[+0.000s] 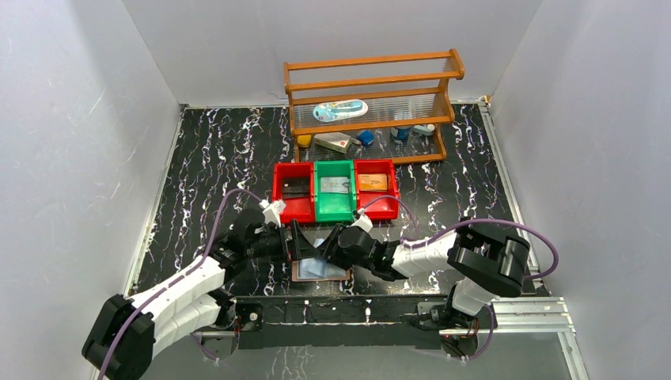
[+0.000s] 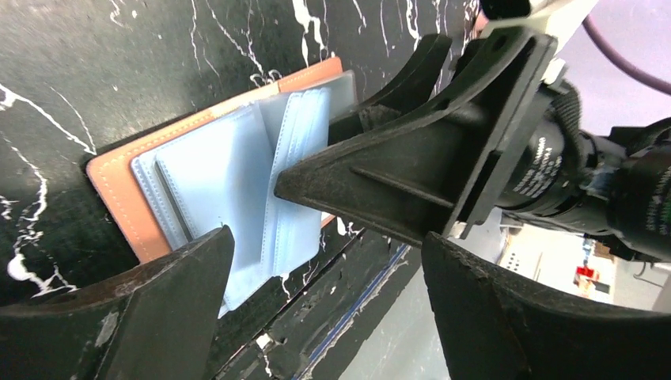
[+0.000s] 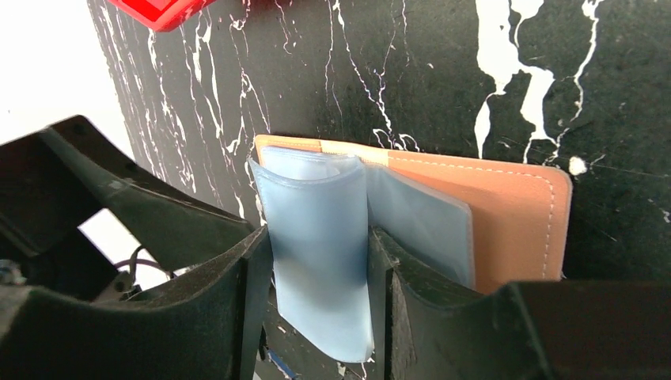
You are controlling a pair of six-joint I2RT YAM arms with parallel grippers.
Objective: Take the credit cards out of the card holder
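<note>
The card holder [image 3: 506, 222] lies open and flat on the black marbled table [image 1: 214, 158], at the middle of its near edge, pinkish-brown cover down and its clear bluish sleeves [image 2: 214, 166] facing up. The right gripper [image 3: 319, 237] is part open around those sleeves: one curled leaf stands up off the cover between its two fingers and touches both. The rest of the sleeves lie flat on the leather behind it. The left gripper [image 2: 328, 241] hangs just over the holder, fingers spread wide with nothing between them. From the left gripper's camera the right gripper's black fingers reach across onto the sleeves in front of it, so the two grippers are close together over the same spot. Farther in, about the middle of the table, three small bins stand in a row, wall to wall. These are a red bin [image 1: 278, 190] on the left, a green bin [image 1: 320, 199] in the centre and a second red bin [image 1: 393, 194] on the right. Each holds one card lying flat: the black credit card [image 1: 296, 188] in the left one, the silver-grey credit card [image 1: 335, 185] in the green one and the orange credit card [image 1: 373, 182] in the right one. All three are well apart from the holder. A wooden rack [image 1: 372, 79] stands against the far edge, right of centre, with small items on and under its shelf, too small to name.
</note>
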